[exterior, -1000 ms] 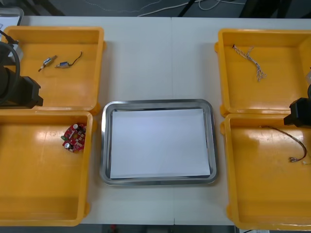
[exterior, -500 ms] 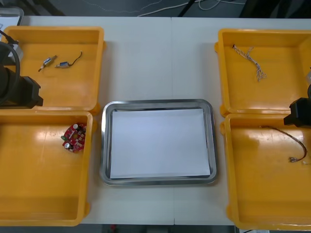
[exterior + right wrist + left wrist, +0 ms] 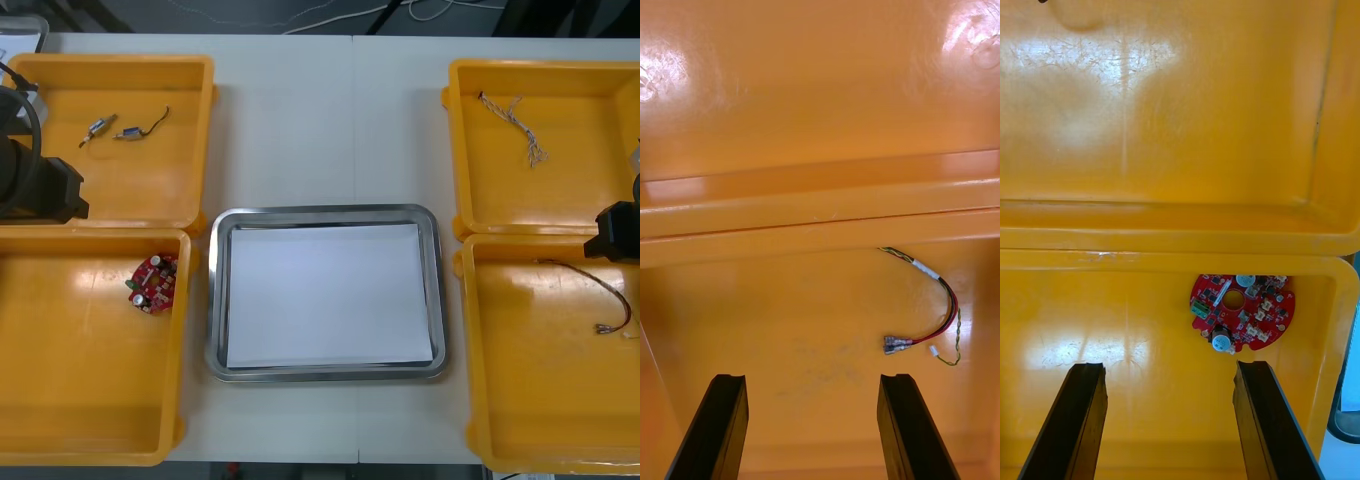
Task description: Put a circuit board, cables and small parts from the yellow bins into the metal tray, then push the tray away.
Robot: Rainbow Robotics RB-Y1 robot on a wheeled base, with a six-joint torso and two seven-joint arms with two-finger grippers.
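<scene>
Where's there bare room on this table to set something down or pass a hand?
Widest: the table between far left bin and far right bin, beyond the tray. The tray's inside is bare too. Tight: slits beside the tray. The left gripper and right gripper hang open over the side bins.

The yellow bins (image 3: 120,190) at three and nine o'clock of the metal tray (image 3: 325,213) look like moulded plastic — glossy, smooth, lamp glare pooling on their floors, faint scuffs here and there. The tray's rim is polished, mirror-bright metal; its inside is matt white, paper-like. The table (image 3: 330,120) at its twelve o'clock is pale and matt. My left fingers (image 3: 1075,427) are matt black.
</scene>
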